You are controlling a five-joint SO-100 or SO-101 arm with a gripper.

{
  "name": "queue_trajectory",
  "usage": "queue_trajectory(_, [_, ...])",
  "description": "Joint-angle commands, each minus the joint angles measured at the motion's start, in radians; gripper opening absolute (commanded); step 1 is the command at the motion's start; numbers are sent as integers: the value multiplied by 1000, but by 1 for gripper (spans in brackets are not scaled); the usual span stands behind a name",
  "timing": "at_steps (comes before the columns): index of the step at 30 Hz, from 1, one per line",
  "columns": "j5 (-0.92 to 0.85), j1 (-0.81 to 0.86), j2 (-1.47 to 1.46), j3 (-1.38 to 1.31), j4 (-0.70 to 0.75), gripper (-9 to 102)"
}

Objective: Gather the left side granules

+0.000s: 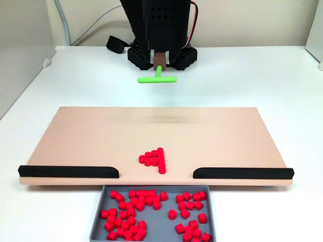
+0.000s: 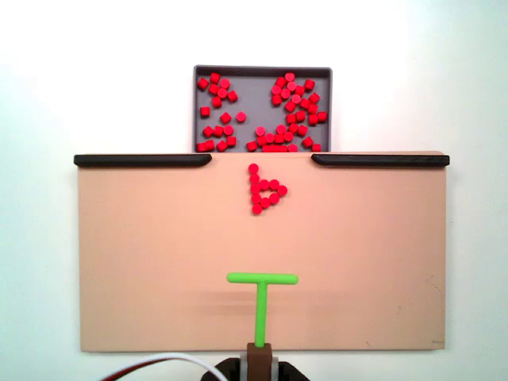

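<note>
Basically a sweep setup: tan board [image 2: 159, 262] lies flat on the white table [image 1: 282, 75], and the arm holds a green T-shaped tool [image 2: 261, 279] by its stem, crossbar forward, so the bar works as a pusher blade. The claw [image 1: 159, 59] looks closed around the stem end, a brown piece gripping it, and the jaws' pale pads show plainly on both sides of that piece. In a fixed view the tool hangs lifted over the board's arm-side edge, apart from the pellets.

Granules [image 2: 265, 190], about a dozen red blocks, sit bunched in a tight wedge near the middle of the board, close to its tray-side edge, right in line with the gap between two black rails [image 1: 68, 171]. The rails run along that edge, likely to stop pellets rolling off and funnel them through the gap. A grey tray [image 2: 262, 73] butts against the board under the gap, already holding a much larger lot of red pellets [image 1: 133, 212], split loosely into two clumps.

The cluster looks already gathered; judging by layout, what's left is a straight push through the gap. Risk: pellets scattering sideways past the short bar.
</note>
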Motion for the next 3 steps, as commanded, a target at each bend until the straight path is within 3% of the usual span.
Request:
queue_trajectory(1, [5,8,18,-6,-5,0])
queue_trajectory(3, [5,8,18,-6,-5,0])
